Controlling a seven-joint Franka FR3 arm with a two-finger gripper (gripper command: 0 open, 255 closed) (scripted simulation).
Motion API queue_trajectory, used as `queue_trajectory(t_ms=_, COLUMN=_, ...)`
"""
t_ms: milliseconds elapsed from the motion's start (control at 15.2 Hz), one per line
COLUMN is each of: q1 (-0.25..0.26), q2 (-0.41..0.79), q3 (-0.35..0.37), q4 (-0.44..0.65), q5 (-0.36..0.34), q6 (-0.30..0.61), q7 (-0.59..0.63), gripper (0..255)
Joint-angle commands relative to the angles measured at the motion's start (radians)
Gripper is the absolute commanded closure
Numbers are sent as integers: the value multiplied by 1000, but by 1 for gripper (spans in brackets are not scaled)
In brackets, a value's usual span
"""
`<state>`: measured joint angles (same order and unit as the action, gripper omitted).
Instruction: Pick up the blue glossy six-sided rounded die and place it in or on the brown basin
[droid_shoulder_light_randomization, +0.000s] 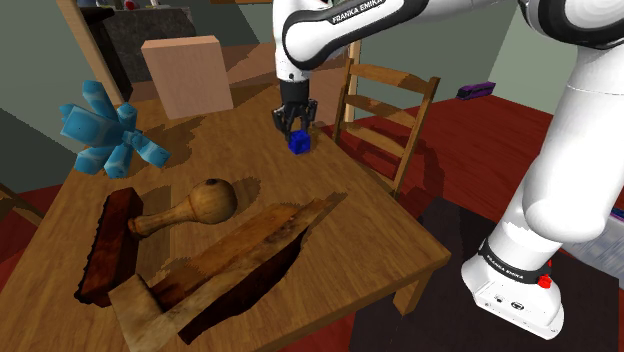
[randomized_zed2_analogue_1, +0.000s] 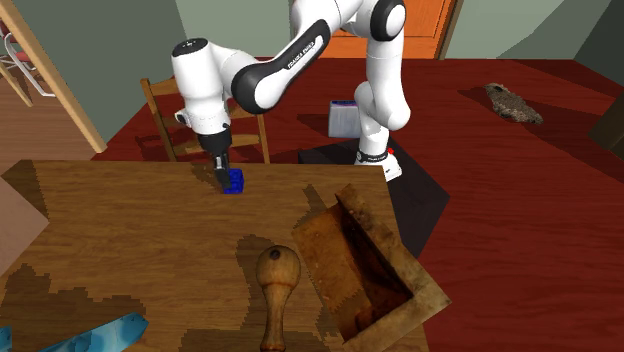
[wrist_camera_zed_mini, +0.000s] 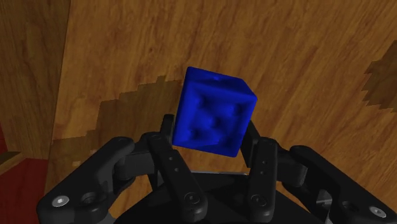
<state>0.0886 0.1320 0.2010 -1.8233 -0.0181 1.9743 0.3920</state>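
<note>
Blue die (droid_shoulder_light_randomization: 297, 143) (randomized_zed2_analogue_1: 234, 182) (wrist_camera_zed_mini: 214, 113): found clasped between the two black fingers of the gripper (droid_shoulder_light_randomization: 296, 132) (randomized_zed2_analogue_1: 224, 175) (wrist_camera_zed_mini: 210, 127), which are closed in to the die's width and press on two opposite faces, as the wrist view confirms. The die sits tilted in that grasp, pips facing the camera. Location: over the far part of the wooden table (droid_shoulder_light_randomization: 250, 160) (randomized_zed2_analogue_1: 130, 230) (wrist_camera_zed_mini: 305, 63), near the edge where a wooden chair (droid_shoulder_light_randomization: 385, 110) (randomized_zed2_analogue_1: 190, 115) stands. Whether its underside touches the tabletop cannot be told. The brown basin (droid_shoulder_light_randomization: 200, 270) (randomized_zed2_analogue_1: 385, 235), a rough wooden trough with a dark interior, lies well apart from the die at the table's other end. A wooden knob-headed tool (droid_shoulder_light_randomization: 190, 208) (randomized_zed2_analogue_1: 277, 285) lies just beside the basin. Also noted on the table: a dark brush-like block (droid_shoulder_light_randomization: 110, 245), a blue spiky object (droid_shoulder_light_randomization: 105, 130) (randomized_zed2_analogue_1: 100, 335), and a tan box (droid_shoulder_light_randomization: 185, 75).
</note>
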Motion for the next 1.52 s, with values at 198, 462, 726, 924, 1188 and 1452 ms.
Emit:
queue_trajectory(t_ms=198, q1=0, q2=-10, q3=1, q4=56, q5=3, q6=-66, q7=-1, gripper=255)
queue_trajectory(t_ms=462, q1=0, q2=-16, q3=1, q4=103, q5=4, q6=-119, q7=-2, gripper=255)
queue_trajectory(t_ms=726, q1=0, q2=-18, q3=1, q4=154, q5=4, q6=-172, q7=-2, gripper=255)
queue_trajectory(t_ms=924, q1=1, q2=-16, q3=2, q4=196, q5=4, q6=-212, q7=-2, gripper=255)
queue_trajectory(t_ms=1188, q1=2, q2=-11, q3=2, q4=256, q5=3, q6=-268, q7=-1, gripper=255)
queue_trajectory(t_ms=1452, q1=4, q2=-2, q3=3, q4=323, q5=1, q6=-325, q7=1, gripper=255)
